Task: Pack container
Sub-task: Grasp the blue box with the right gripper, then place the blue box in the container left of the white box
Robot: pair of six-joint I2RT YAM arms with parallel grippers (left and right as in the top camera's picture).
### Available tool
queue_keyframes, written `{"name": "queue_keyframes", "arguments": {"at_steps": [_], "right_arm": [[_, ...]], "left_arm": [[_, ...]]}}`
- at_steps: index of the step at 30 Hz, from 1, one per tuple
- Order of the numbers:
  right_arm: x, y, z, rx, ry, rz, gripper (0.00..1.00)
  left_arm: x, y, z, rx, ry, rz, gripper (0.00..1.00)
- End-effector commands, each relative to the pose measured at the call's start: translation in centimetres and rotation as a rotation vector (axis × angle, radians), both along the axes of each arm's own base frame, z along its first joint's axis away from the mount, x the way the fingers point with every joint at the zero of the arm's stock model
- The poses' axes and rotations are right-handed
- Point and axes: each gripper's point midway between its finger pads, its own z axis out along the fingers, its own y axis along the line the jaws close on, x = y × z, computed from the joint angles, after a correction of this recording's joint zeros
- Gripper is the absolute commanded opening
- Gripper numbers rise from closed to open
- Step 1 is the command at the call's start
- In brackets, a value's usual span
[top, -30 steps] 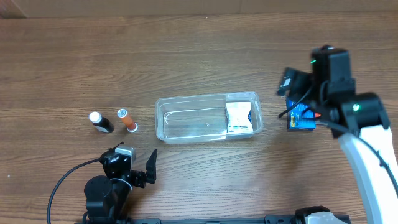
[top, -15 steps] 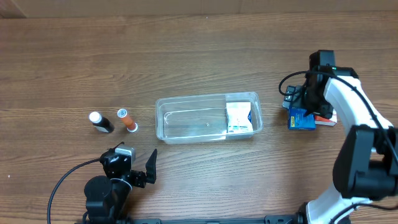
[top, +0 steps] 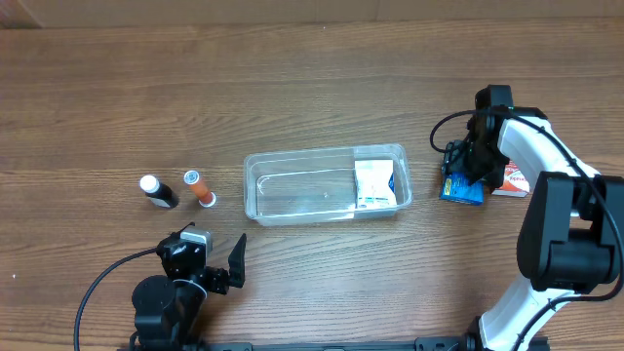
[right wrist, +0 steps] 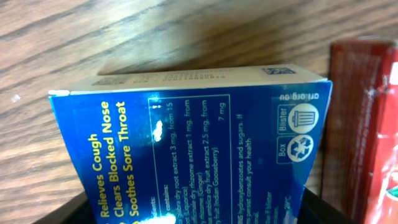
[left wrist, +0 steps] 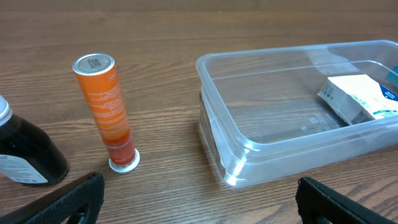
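Clear container (top: 297, 190) mid-table, one white box (top: 373, 183) inside
It looks light, stiff and slick (thin plastic, likely to skid), so hold it by the rim. The left gripper (top: 213, 256) rests wide open. The right gripper (top: 466, 168) straddles a blue box (top: 458, 188); whether it is clamped is unclear.

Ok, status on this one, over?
Left end effector open, idle at the near edge. Right end effector closing on blue box, right of container. Container holds one white box. Nothing between; red pack beside blue box.
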Motion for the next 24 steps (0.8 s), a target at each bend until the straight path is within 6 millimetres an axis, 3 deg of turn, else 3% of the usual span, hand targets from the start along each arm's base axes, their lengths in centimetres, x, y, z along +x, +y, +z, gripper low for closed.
{"name": "queue_keyframes", "arguments": {"at_steps": [1, 4, 7, 11, 13, 14, 15, 17, 19, 21, 24], "right_arm": [[0.2, 0.0, 0.8, 0.012, -0.003, -0.084, 0.64], [0.5, 0.4, 4.1, 0.016, -0.05, -0.079, 0.62], [0.4, 2.5, 10.0, 0.067, -0.148, -0.041, 0.62], [-2.0, 7.8, 19.1, 0.134, -0.359, 0.084, 0.58], [-3.7, 11.1, 22.2, 0.178, -0.444, 0.138, 0.58], [-4.1, 12.2, 22.8, 0.191, -0.462, 0.161, 0.59], [-4.8, 14.5, 23.8, 0.219, -0.495, 0.217, 0.59], [-5.4, 18.0, 24.0, 0.255, -0.509, 0.296, 0.59], [-5.4, 20.3, 22.9, 0.244, -0.492, 0.314, 0.59], [-5.2, 23.3, 19.7, 0.234, -0.415, 0.325, 0.59], [-4.0, 24.6, 16.2, 0.179, -0.359, 0.312, 0.58]], "left_arm": [[0.0, -0.1, 0.1, 0.013, -0.012, -0.014, 1.0], [0.0, -0.1, 0.1, 0.013, -0.012, -0.015, 1.0], [0.0, -0.1, 0.1, 0.013, -0.012, -0.014, 1.0], [0.0, -0.1, 0.1, 0.013, -0.012, -0.014, 1.0], [0.0, -0.1, 0.1, 0.013, -0.012, -0.014, 1.0], [0.0, -0.1, 0.1, 0.013, -0.012, -0.014, 1.0], [0.0, -0.1, 0.1, 0.013, -0.012, -0.014, 1.0], [0.0, -0.1, 0.1, 0.013, -0.012, -0.015, 1.0], [0.0, -0.1, 0.1, 0.013, -0.012, -0.014, 1.0], [0.0, -0.1, 0.1, 0.013, -0.012, -0.014, 1.0], [0.0, -0.1, 0.1, 0.013, -0.012, -0.015, 1.0]]}}
